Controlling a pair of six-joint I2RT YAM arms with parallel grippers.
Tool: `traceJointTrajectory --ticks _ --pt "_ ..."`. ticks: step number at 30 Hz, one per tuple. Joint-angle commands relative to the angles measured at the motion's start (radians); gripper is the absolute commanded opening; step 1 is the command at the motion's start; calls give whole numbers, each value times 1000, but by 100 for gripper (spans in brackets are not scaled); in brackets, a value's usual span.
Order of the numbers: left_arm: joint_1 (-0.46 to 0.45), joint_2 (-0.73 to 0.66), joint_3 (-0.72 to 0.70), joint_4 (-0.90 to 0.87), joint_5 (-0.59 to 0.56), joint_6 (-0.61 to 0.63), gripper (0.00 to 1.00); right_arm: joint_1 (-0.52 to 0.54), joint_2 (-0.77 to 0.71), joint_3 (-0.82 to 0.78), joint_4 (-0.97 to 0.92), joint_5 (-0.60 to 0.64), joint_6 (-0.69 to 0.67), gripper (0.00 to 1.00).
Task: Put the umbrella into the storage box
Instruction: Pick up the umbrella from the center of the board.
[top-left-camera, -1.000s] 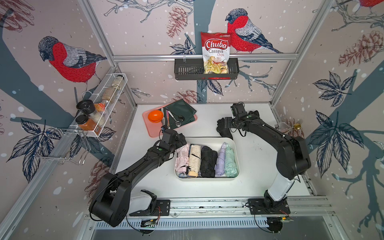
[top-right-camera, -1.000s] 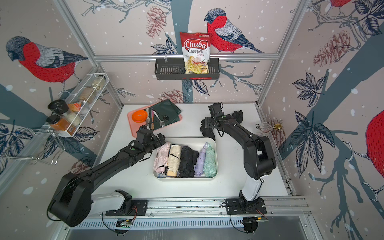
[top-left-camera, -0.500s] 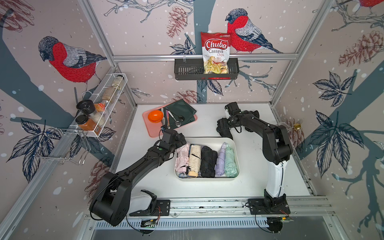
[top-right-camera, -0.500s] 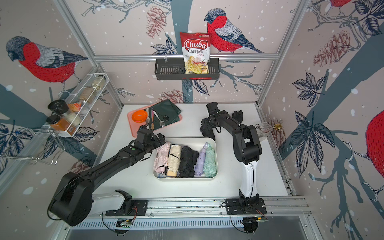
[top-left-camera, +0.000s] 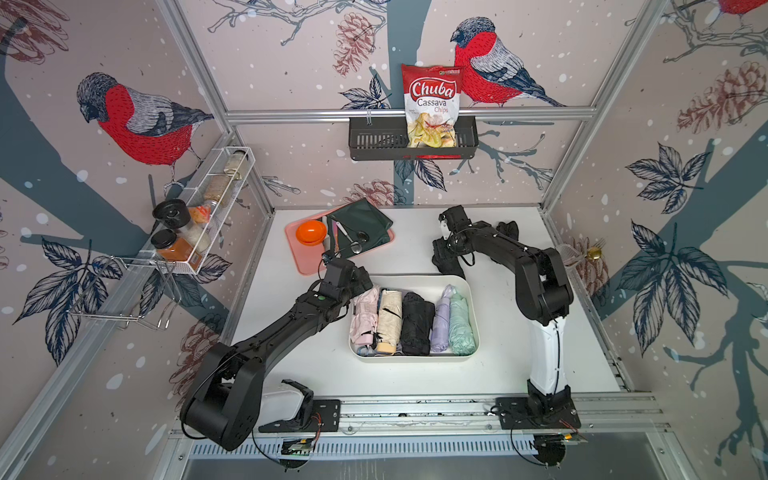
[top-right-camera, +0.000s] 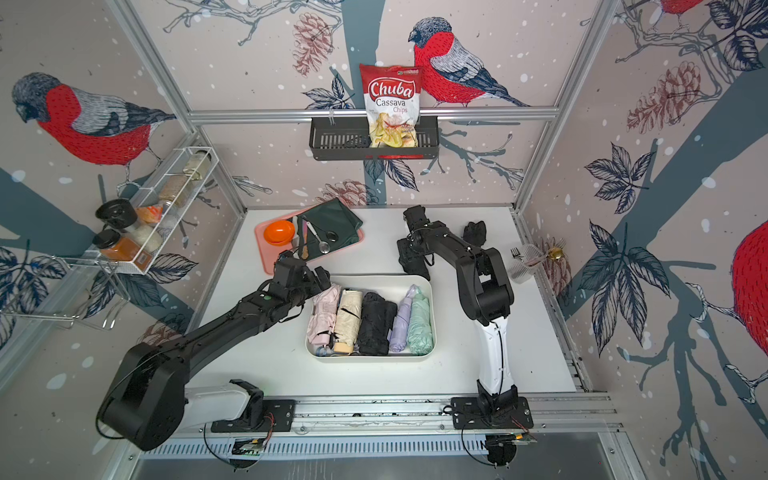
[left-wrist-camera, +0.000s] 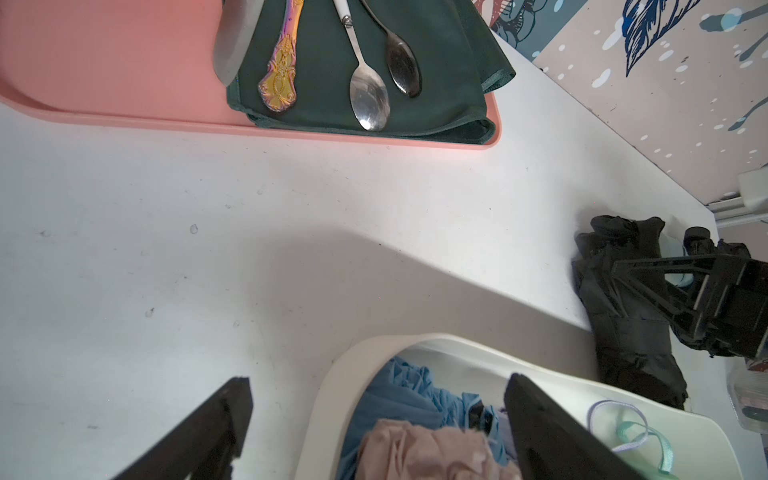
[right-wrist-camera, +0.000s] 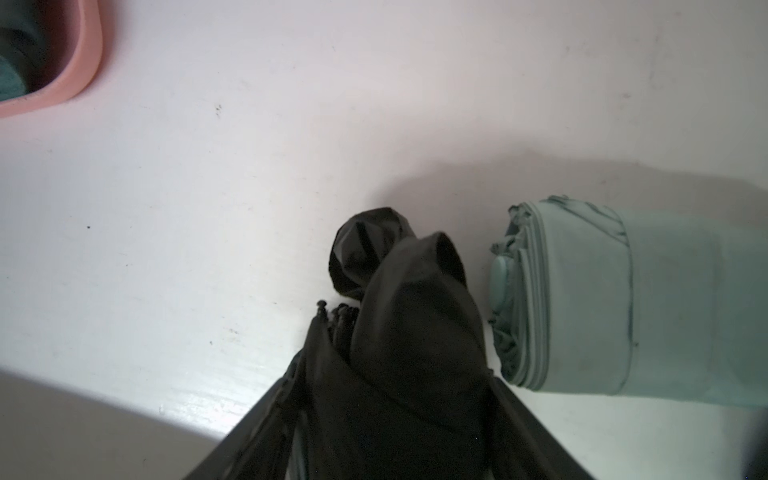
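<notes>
Where the right gripper (right-wrist-camera: 392, 374) meets the table (top-left-camera: 291, 332), its two fingers stand on either side of the black umbrella (right-wrist-camera: 415, 332), close against the fabric. Whether they press it yet, I cannot tell. The umbrella is folded and lies on the table just beyond the far rim of the storage box (top-left-camera: 415, 277), toward the box's far right corner. Its long axis runs roughly from the table's far edge to its near edge. The rounded end, with the rib tips beside it, points to the far edge, and the other end almost reaches the box rim.

A mint umbrella (right-wrist-camera: 602, 299) lies just beside it on the right, end face turned toward it, with a thin strip of table between them.

The left gripper (left-wrist-camera: 378, 380) has its jaws spread wide and holds nothing. It straddles the box's far left corner, one finger over the table and one over the inside.

The box is filled from side to side with folded umbrellas (top-left-camera: 415, 320), pink, cream, black, lilac and mint, all lying far rim to near rim.

Farther out, a black bundle (top-left-camera: 508, 230) sits near the table's far right corner and a clear cup (top-right-camera: 524, 264) stands at the right edge. The pink tray (top-left-camera: 305, 259), at the far left, carries an orange bowl (top-left-camera: 311, 231), a green cloth (top-left-camera: 365, 220) and spoons (left-wrist-camera: 370, 99).
</notes>
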Motion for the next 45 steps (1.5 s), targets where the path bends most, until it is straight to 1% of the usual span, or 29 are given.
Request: traceJointTrajectory --ticks 1,6,9,10,13,17,18,23,28,35,38,43,45 --pt "3 -6 2 13 -16 2 99 3 17 1 -45 -16 -16 72" --pt "3 -5 2 13 -16 2 99 6 58 29 -76 40 -15 74" --pt "3 -7 1 12 -15 3 98 12 74 52 -88 57 -22 73" --pt "3 -7 -1 12 -16 4 99 12 75 59 -90 59 -23 71" --pt "3 -12 -4 12 -20 2 99 21 73 85 -101 65 -28 57" --pt "3 -18 -3 12 -27 3 99 43 45 112 -102 125 -35 32" --pt "3 -19 -3 12 -28 3 99 49 33 116 -99 143 -34 27" --pt "3 -30 -10 13 -32 3 99 65 -48 112 -78 230 -4 21" --pt "4 -41 -21 19 -37 -1 99 80 -183 42 -19 255 46 21" --pt "4 -49 -27 22 -32 -5 99 124 -391 -88 38 242 152 21" --pt "4 -51 -30 21 -28 -7 99 141 -494 -190 81 185 227 21" --pt "4 -60 -36 26 -30 -9 99 171 -691 -416 190 55 375 21" --pt "4 -64 -35 27 -31 -9 99 197 -768 -505 237 24 443 22"
